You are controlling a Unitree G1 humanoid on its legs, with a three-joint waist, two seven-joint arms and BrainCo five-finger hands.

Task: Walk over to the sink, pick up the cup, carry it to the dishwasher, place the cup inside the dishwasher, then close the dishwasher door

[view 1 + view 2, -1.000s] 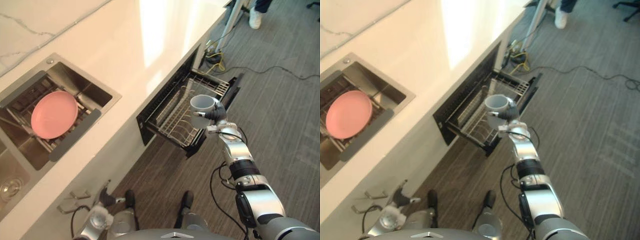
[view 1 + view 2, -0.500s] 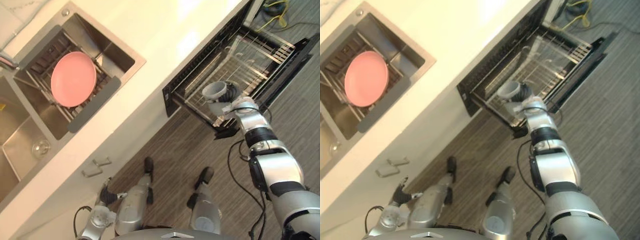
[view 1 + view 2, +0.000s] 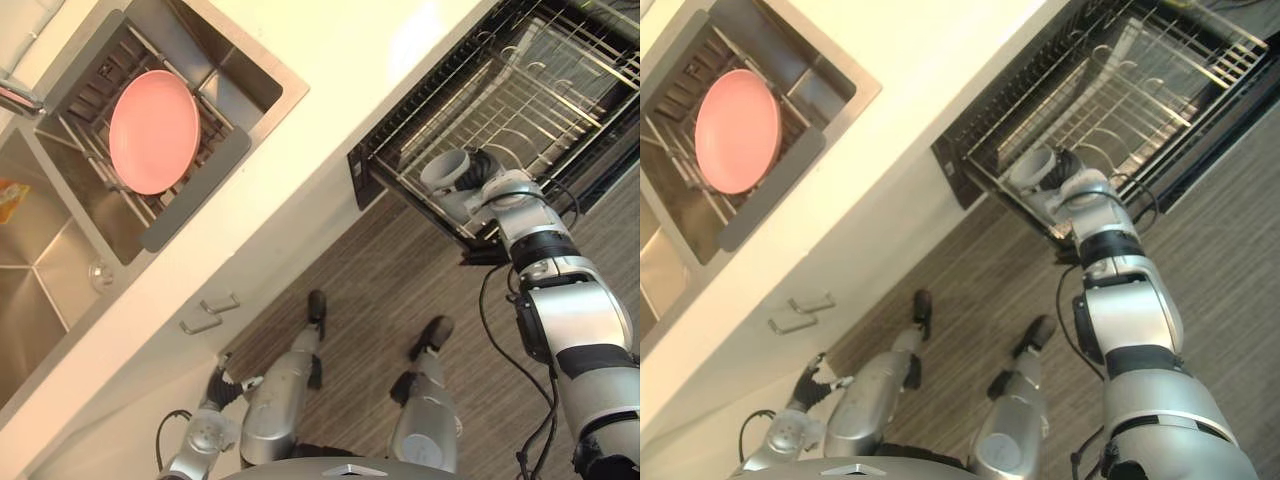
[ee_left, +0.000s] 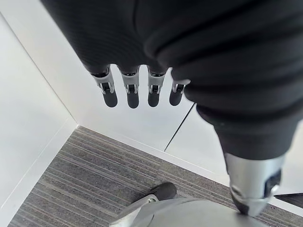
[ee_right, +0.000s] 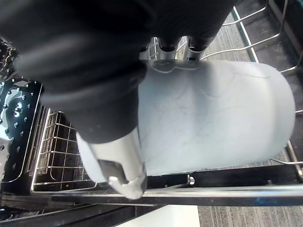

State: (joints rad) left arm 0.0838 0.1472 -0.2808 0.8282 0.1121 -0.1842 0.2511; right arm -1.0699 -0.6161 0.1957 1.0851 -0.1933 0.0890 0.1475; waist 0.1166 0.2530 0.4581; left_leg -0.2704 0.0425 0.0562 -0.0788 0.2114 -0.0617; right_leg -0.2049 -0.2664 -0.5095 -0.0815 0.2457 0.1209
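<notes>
Cup: one, pale grey, carried tilted in the right hand. In the right wrist view the thumb lies across its side and the fingers curl round the far side, so the hand is clenched on the cup.

Position: over the near front corner of the dishwasher rack, just inside the front rail. Cannot tell whether the cup touches the wires.

Edges and room:
- The front rail runs right below the cup body. Upright wire tines stand close behind the cup.
- Open wire bays extend past the cup toward the back of the rack.
- The rack is pulled out from under the white counter and overhangs the grey striped floor.
- The floor lies open between the rack and the cabinet front.

Left hand: low, beside the white cabinet front, well apart from the cup. Its fingers are straight and released.

Counts:
- One cup, one rack.
- One pink plate, lying on a wire drainer in the sink, well apart from the cup.
- Two cabinet handles, under the counter edge.
</notes>
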